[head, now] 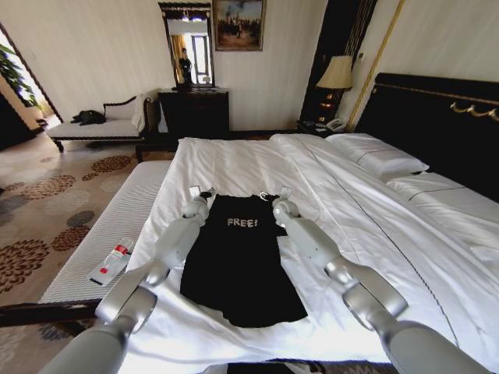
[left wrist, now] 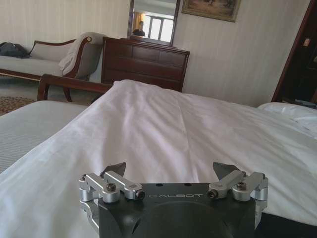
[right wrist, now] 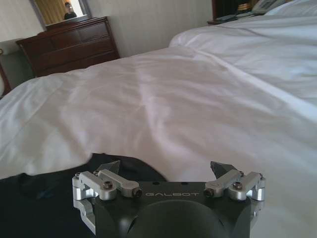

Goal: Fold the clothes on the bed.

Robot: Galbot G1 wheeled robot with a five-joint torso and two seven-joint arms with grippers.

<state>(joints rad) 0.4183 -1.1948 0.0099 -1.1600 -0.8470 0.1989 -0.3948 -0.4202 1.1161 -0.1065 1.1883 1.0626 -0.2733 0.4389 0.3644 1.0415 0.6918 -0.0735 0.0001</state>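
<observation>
The clothes are one black T-shirt [head: 242, 265] with white "FREE!" lettering, lying as a long narrow shape on the white sheets of the bed [head: 234, 160]. My left gripper [head: 202, 192] hovers at the shirt's far left corner, and my right gripper [head: 275, 195] at its far right corner. In the left wrist view the left gripper [left wrist: 170, 168] is open over bare white sheet. The right gripper [right wrist: 167, 167] is open too, with the shirt's black fabric [right wrist: 49, 198] just beneath and beside it. Nothing sits between either pair of fingers.
White pillows [head: 378, 160] and a dark headboard [head: 437, 117] lie to the right. A striped bench [head: 109, 226] with a bottle [head: 111, 262] on it runs along the bed's left side. A dark dresser [head: 193, 111] and a chaise [head: 101, 125] stand beyond.
</observation>
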